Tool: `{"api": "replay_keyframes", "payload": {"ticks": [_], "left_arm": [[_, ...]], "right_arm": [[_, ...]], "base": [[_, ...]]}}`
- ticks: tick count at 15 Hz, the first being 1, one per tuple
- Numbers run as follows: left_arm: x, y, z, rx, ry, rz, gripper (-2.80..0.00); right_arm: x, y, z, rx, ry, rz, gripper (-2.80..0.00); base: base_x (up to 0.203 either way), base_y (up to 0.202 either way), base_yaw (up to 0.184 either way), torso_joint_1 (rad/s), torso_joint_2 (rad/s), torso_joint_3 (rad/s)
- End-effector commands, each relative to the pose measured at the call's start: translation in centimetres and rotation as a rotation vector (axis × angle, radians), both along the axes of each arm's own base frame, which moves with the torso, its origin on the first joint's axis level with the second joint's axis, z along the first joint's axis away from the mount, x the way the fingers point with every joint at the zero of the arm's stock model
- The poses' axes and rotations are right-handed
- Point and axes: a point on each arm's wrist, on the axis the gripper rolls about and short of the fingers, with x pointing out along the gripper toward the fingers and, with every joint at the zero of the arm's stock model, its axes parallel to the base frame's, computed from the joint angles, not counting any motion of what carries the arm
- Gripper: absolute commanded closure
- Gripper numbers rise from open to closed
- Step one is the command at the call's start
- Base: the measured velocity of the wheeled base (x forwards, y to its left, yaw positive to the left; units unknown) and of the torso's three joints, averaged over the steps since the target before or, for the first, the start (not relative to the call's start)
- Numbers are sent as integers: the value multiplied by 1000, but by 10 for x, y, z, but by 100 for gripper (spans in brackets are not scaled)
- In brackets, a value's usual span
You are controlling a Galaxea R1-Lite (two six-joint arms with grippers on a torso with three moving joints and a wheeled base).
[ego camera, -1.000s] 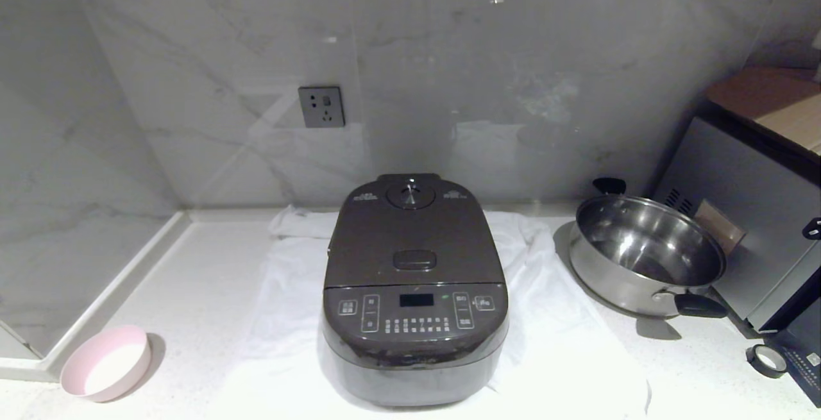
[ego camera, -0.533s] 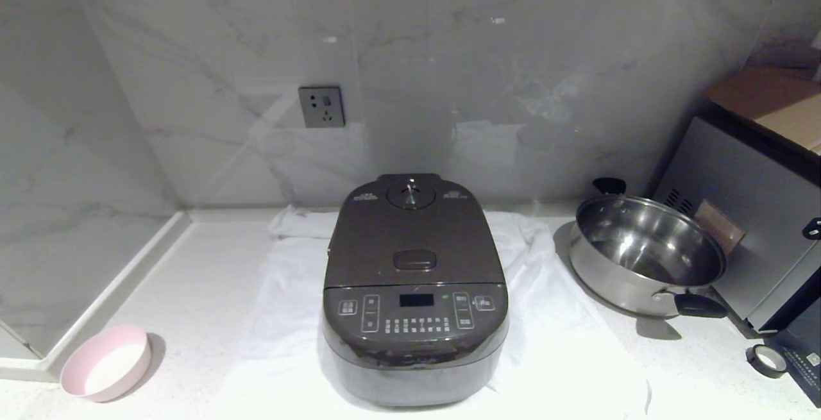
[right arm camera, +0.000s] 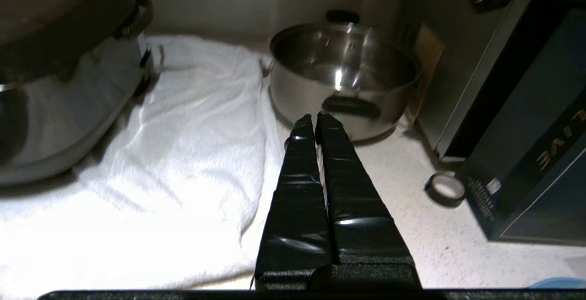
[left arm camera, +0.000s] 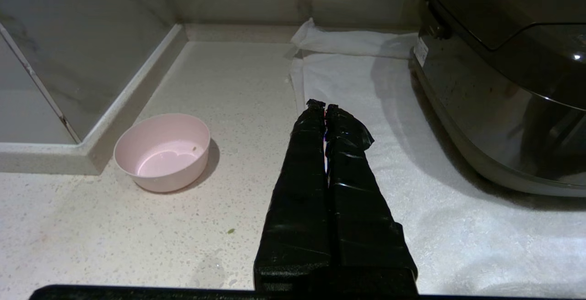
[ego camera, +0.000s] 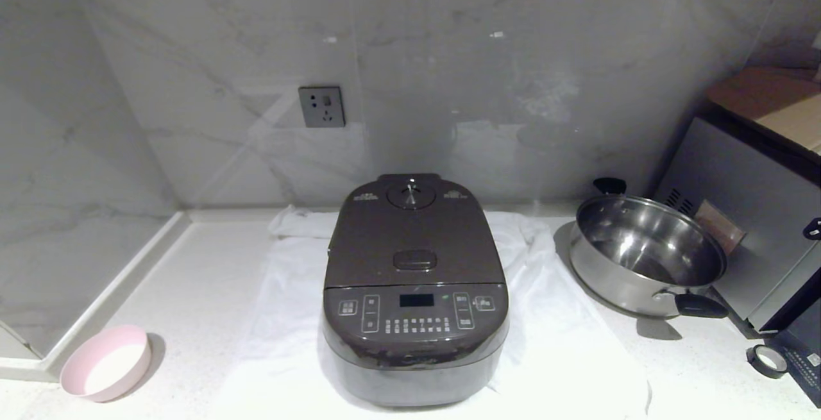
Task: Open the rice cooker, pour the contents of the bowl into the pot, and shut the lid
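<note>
Nothing on the counter has shifted since the earlier head frames. Near: left gripper (left arm camera: 325, 106) pressed closed, empty, over the white cloth's (ego camera: 564, 336) edge; right gripper (right arm camera: 315, 120) closed, empty, facing the steel pan (ego camera: 644, 256). One pink bowl (ego camera: 106, 362), front left. One rice cooker (ego camera: 415, 292) centred on the cloth, lid (ego camera: 414, 234) down. One tape roll (ego camera: 766, 360). Far: one wall socket (ego camera: 321, 106).

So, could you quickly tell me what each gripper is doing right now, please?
Left gripper: closed, holding nothing.
Right gripper: closed, holding nothing.
</note>
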Motion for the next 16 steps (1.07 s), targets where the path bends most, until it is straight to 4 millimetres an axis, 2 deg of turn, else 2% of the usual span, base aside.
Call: {"api": "replay_keyframes", "payload": {"ticks": [1,16], "left_arm": [[1,0,-4,0,15,0,0],[1,0,-4,0,15,0,0]], "right_arm": [[0,0,-9,3,88,21,0],[0,1,-8,23,79,38,0]], "base": [[0,0,0,0,0,0],[0,0,0,0,0,0]]}}
